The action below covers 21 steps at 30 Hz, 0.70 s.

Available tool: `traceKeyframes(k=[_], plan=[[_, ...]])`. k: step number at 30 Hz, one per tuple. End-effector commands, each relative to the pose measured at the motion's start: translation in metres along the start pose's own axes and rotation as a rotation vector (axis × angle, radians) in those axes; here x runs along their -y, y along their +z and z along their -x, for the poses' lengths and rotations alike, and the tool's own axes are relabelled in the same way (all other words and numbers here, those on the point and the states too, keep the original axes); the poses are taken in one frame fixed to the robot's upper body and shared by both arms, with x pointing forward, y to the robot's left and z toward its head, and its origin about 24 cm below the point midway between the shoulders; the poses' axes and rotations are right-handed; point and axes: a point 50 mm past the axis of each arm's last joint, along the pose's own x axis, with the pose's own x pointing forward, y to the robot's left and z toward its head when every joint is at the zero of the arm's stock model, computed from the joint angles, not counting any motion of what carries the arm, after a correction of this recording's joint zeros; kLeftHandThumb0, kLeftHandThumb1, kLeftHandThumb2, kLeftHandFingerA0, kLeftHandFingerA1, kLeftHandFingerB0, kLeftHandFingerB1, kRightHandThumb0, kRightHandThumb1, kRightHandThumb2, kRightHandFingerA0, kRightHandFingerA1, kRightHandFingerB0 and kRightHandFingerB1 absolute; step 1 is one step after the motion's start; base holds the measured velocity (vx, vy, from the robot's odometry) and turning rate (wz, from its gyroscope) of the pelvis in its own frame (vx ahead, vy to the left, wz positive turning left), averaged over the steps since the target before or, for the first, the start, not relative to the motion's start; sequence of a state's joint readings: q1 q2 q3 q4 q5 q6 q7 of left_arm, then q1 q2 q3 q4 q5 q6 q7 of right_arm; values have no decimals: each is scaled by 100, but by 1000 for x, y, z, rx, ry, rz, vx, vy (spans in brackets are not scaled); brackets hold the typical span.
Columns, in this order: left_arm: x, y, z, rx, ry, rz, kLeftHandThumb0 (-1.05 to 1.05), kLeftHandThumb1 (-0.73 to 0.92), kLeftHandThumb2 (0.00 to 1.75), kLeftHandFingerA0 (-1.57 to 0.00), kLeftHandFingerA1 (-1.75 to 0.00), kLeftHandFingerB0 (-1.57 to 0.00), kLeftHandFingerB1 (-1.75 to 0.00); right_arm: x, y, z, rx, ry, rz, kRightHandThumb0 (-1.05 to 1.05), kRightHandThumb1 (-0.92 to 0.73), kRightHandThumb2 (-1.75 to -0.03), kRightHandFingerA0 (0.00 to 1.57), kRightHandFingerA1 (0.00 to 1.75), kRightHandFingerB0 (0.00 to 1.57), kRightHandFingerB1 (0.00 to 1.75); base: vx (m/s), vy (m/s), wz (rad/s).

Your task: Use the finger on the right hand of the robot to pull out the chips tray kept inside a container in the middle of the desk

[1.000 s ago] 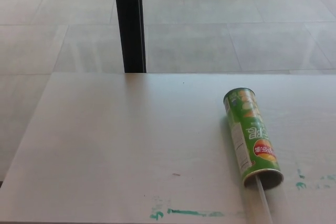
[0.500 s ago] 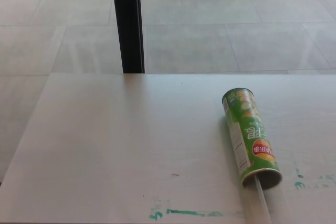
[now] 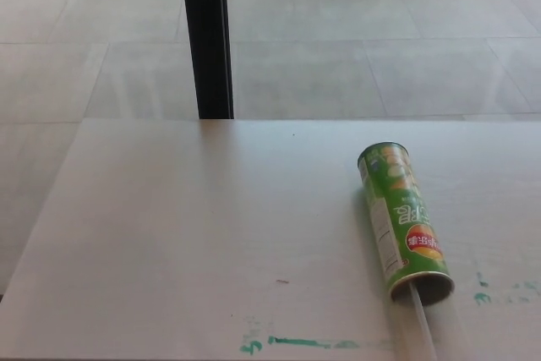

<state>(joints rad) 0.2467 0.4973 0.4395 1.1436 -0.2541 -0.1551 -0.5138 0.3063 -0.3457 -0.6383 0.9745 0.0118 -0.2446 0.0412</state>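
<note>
Green paint smears mark the near edge; a black post stands on the tiled floor.

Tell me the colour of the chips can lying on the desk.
Mostly green, with a red and yellow logo; the chips can shows in the head view.

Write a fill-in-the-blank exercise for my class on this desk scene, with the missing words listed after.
1. The green chips can lies on its ____ on the desk.
2. Its open end faces the ____ edge of the desk.
3. A thin pale tray strip sticks out of the can's ____ end.
4. The smears on the desk near the front edge are ____ in colour.

Missing words: side; near; open; green
</note>
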Motion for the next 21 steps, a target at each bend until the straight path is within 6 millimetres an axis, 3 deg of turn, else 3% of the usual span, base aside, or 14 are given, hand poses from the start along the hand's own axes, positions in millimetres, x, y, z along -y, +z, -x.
traceKeyframes(k=[1,5,6,9,10,12,13,18,21], plan=[[-2,5,0,21,14,-37,-71,70,62,-39,-77,-41,-62,-1,4,-1,19,28,-71,-20,-58,-58,77,84,50,63,0,0,0],[-3,4,1,21,16,-31,-71,70,61,-39,-79,-43,-63,-2,4,0,34,35,-90,-17,-54,-60,80,89,52,64,0,0,0],[-3,4,1,22,14,-38,-72,70,62,-38,-75,-46,-68,-3,4,0,37,44,-80,-19,-56,-61,80,100,50,64,0,0,0],[-3,4,1,19,13,-38,-70,71,61,-37,-75,-44,-65,-5,4,0,42,57,-71,-19,-54,-60,74,93,51,64,0,0,0],[-3,4,1,25,8,-43,-71,71,62,-37,-77,-40,-60,-8,5,0,50,53,-54,-20,-53,-59,89,105,57,61,0,0,0],[-4,2,3,20,13,-53,-73,70,61,-38,-80,-41,-59,-9,3,2,51,68,-49,-23,-48,-58,90,107,56,62,0,0,0],[-4,3,3,17,16,-70,-72,71,61,-38,-81,-42,-59,-9,3,2,47,75,-59,-22,-50,-56,87,100,56,62,0,0,0],[-3,4,1,15,20,-55,-71,71,61,-36,-79,-40,-60,-21,8,-4,27,105,-85,-21,-50,-58,99,107,61,60,0,0,0],[-2,4,1,22,2,-72,-73,71,61,-35,-73,-41,-59,-26,7,-3,21,149,-109,-17,-53,-58,89,116,58,58,0,0,0]])
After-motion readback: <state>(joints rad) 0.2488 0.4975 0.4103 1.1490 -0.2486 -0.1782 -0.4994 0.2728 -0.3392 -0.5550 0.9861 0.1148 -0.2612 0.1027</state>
